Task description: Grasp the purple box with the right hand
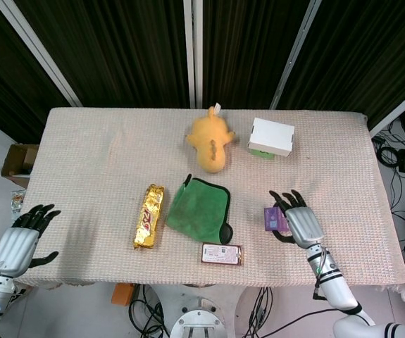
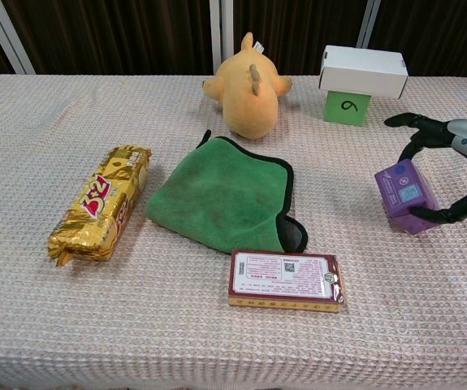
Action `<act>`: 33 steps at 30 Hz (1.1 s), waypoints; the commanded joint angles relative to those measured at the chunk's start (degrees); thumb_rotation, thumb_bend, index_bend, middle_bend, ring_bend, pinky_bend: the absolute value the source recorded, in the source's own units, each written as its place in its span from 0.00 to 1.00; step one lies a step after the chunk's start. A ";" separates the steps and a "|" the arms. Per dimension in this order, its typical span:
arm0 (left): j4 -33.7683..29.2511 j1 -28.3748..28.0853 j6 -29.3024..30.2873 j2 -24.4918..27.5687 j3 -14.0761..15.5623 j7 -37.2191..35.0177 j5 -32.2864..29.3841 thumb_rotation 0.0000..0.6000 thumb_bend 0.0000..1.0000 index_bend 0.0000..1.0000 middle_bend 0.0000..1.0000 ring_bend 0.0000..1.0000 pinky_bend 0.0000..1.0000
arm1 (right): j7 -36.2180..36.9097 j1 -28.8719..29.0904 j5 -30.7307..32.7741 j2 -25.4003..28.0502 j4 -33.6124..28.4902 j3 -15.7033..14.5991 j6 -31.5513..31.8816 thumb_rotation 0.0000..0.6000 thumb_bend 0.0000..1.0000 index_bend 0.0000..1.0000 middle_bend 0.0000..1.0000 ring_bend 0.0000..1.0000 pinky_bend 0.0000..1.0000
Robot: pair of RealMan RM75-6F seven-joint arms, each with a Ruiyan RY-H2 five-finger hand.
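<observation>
Left hand: the grey-backed left hand point(image 1: 20, 239) hangs off the table edge, dark fingers spread, holding nothing.
Cloth: a soft green microfibre cloth point(image 2: 221, 193) lies left of the right hand.
Box: the small purple cardboard box point(image 2: 404, 193) sits tilted inside the right hand point(image 1: 295, 220), pinched between thumb and fingers.

Just left of the right hand point(image 2: 452, 175) – silvery shell, black fingers – a matt purple box point(image 2: 404, 195); farther left, fuzzy green cloth point(image 2: 221, 195), glossy gold foil packet point(image 2: 101, 203), waffle-weave tablecloth point(image 2: 46, 122).
</observation>
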 commanded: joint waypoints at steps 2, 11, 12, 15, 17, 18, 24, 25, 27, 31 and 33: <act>-0.02 -0.07 -0.03 -0.15 0.09 0.17 0.19 1.00 0.13 0.18 0.12 0.08 0.23 | 26.08 1.34 -7.29 -3.54 8.75 -0.34 -1.90 1.00 0.41 0.00 0.59 0.12 0.00; 0.81 0.22 0.24 -0.04 0.07 -0.90 -0.29 1.00 0.13 0.18 0.12 0.08 0.23 | 34.54 0.75 -10.39 -5.07 16.08 -1.31 0.81 1.00 0.46 0.00 0.63 0.15 0.00; 0.89 0.20 0.17 -0.10 0.09 -0.97 -0.28 1.00 0.13 0.18 0.12 0.08 0.23 | 34.68 0.72 -10.38 -4.97 16.44 -1.41 0.72 1.00 0.46 0.00 0.63 0.15 0.00; 1.06 0.14 0.05 -0.32 0.20 -0.98 -0.11 1.00 0.13 0.18 0.12 0.08 0.23 | 34.85 0.64 -9.98 -4.40 17.11 -1.71 0.04 1.00 0.46 0.00 0.63 0.15 0.00; 1.10 0.14 -0.06 -0.38 0.22 -0.83 -0.20 1.00 0.13 0.18 0.12 0.08 0.23 | 34.85 0.54 -9.74 -4.13 17.24 -1.72 -0.05 1.00 0.45 0.00 0.63 0.15 0.00; 1.08 0.14 -0.14 -0.39 0.23 -0.74 -0.31 1.00 0.13 0.18 0.12 0.08 0.23 | 34.79 0.48 -9.58 -3.98 17.25 -1.73 -0.17 1.00 0.45 0.00 0.63 0.15 0.00; 0.57 0.20 0.12 -0.28 0.27 -0.25 -0.09 1.00 0.13 0.18 0.12 0.08 0.23 | 33.71 0.07 -8.62 -2.66 16.58 -1.90 -0.85 1.00 0.44 0.00 0.60 0.15 0.00; 0.47 0.21 0.15 -0.26 0.27 -0.11 -0.05 1.00 0.13 0.18 0.12 0.08 0.23 | 33.63 0.00 -8.52 -2.38 16.43 -1.97 -0.99 1.00 0.43 0.00 0.58 0.15 0.00; 0.33 0.19 0.12 -0.27 0.26 0.08 -0.05 1.00 0.13 0.18 0.12 0.08 0.23 | 33.77 0.07 -8.68 -1.84 16.20 -2.26 -1.43 1.00 0.38 0.00 0.54 0.12 0.00; 0.05 0.12 0.01 -0.27 0.26 0.42 -0.07 1.00 0.13 0.18 0.12 0.08 0.23 | 33.33 0.70 -9.41 -0.30 15.52 -3.14 -3.06 1.00 0.21 0.00 0.34 0.02 0.00; -0.03 0.10 -0.04 -0.25 0.25 0.47 -0.10 1.00 0.13 0.18 0.12 0.08 0.23 | 32.51 0.79 -9.70 0.08 15.44 -3.37 -3.20 1.00 0.11 0.00 0.19 0.00 0.00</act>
